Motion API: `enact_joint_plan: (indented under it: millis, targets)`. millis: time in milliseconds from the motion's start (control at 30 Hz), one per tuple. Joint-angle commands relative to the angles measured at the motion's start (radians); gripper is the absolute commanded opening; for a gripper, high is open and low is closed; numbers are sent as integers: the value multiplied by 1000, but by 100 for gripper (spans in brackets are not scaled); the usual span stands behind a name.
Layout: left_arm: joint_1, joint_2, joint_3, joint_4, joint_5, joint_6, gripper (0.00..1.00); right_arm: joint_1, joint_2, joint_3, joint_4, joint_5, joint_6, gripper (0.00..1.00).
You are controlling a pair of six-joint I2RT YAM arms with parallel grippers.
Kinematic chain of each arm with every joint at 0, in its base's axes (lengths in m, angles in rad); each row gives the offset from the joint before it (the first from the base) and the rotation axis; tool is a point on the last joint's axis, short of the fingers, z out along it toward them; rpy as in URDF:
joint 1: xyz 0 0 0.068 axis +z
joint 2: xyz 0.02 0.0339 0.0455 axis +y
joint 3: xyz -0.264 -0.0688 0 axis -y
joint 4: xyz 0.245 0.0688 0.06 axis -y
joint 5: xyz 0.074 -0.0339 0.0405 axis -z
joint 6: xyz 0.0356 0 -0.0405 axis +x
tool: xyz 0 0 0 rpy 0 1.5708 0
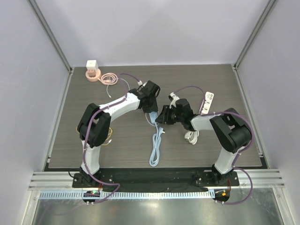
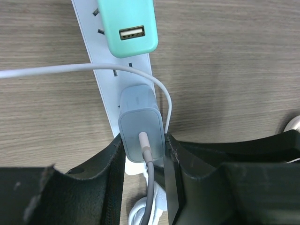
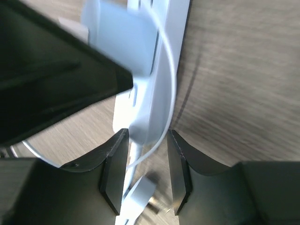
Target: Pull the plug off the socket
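A white power strip (image 2: 105, 70) lies on the dark wood table. A grey-blue plug (image 2: 139, 123) with a grey cable sits in it, next to a teal USB adapter (image 2: 130, 23). My left gripper (image 2: 143, 145) is shut on the grey-blue plug, one finger on each side of it. My right gripper (image 3: 146, 140) is partly open at the end of the power strip (image 3: 147, 103), with a thin white cable running between the fingers. In the top view both grippers, left (image 1: 151, 104) and right (image 1: 164, 115), meet at the table's middle and hide the strip.
A light blue cable (image 1: 156, 145) trails toward the near edge. A white cable bundle (image 1: 191, 136) lies under the right arm, and another white power strip lies further right. A pink cable coil (image 1: 110, 78) and a white cube on a pink spool (image 1: 92, 70) sit at the back left.
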Motion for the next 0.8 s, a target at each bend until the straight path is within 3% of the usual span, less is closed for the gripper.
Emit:
enact_joint_plan:
  millis: [0,433,767]
  targets:
    - [-26,-55,-16,-26,53,18,0,-19,-58,-15,105,17,-13,44]
    - [-49,-50,12,-26,69,4,0,-20,-38,-6,96,17,-19,42]
    - [-60,-73,12,-31,81,29,0,-20,25,49,-36,76,-19,38]
